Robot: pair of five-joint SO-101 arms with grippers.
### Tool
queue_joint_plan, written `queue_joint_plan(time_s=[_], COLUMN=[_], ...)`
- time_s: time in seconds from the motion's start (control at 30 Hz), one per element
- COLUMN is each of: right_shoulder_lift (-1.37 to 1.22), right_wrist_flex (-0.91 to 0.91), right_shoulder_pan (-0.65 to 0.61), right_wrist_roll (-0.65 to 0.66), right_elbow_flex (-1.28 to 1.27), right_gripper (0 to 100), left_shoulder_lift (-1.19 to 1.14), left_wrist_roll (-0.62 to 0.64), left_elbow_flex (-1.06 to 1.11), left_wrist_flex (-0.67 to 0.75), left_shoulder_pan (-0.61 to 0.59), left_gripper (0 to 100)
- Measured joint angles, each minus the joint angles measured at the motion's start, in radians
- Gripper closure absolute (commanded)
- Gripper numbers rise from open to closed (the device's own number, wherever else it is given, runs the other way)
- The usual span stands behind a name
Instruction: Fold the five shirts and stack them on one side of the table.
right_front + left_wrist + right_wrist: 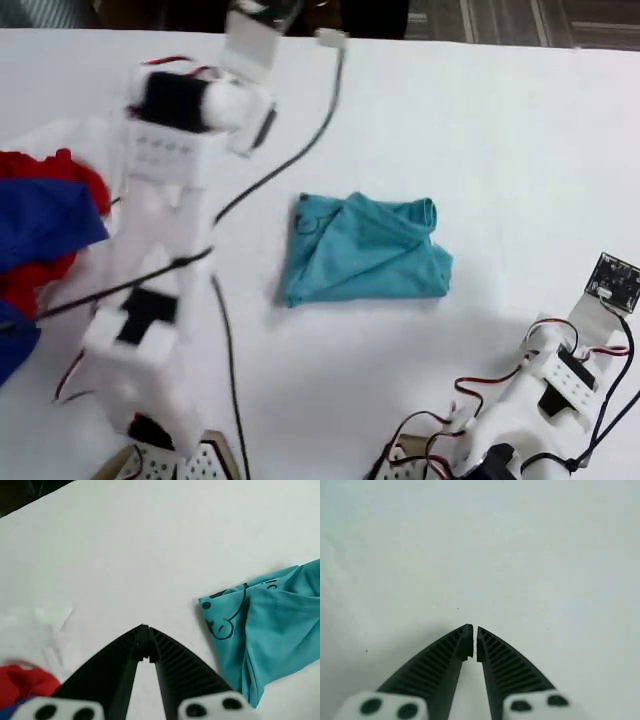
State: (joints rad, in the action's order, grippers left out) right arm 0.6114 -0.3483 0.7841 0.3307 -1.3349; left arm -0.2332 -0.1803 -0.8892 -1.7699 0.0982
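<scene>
A folded teal shirt point(365, 250) lies at the middle of the white table point(480, 140). In the left wrist view the teal shirt point(270, 630) shows a dark print near its corner. A heap of red and blue shirts point(40, 240) sits at the table's left edge, and a bit of that red and blue cloth point(22, 687) shows beside the black fingers. My left gripper point(148, 642) is shut with nothing in it, above bare table between the heap and the teal shirt. My right gripper point(471, 642) is shut and empty over bare table. The right arm point(560, 390) rests folded at the front right.
The left arm point(170, 230) stands tall over the table's left half, with a black cable point(290, 160) trailing from it across the table toward the far edge. Red and black wires point(440, 420) lie by the right arm's base.
</scene>
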Motion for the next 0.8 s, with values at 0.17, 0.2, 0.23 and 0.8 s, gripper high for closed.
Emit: queue_joint_plan(time_s=[0.17, 0.2, 0.23, 0.8], right_shoulder_lift=[0.0, 0.0, 0.0, 0.0], right_wrist_flex=[0.0, 0.0, 0.0, -0.083], right_shoulder_pan=[0.0, 0.0, 0.0, -0.057], right_wrist_roll=[0.0, 0.0, 0.0, 0.051], right_elbow_flex=[0.0, 0.0, 0.0, 0.0], right_gripper=[97.8, 97.7, 97.7, 97.7], left_shoulder_lift=[0.241, 0.276, 0.311, 1.01], left_wrist_roll=[0.0, 0.009, 0.018, 0.04], left_elbow_flex=[0.347, 0.428, 0.509, 1.982], left_wrist_flex=[0.025, 0.046, 0.075, 0.976], left_shoulder_pan=[-0.167, -0.212, -0.255, -0.446], left_gripper=[97, 97, 97, 97])
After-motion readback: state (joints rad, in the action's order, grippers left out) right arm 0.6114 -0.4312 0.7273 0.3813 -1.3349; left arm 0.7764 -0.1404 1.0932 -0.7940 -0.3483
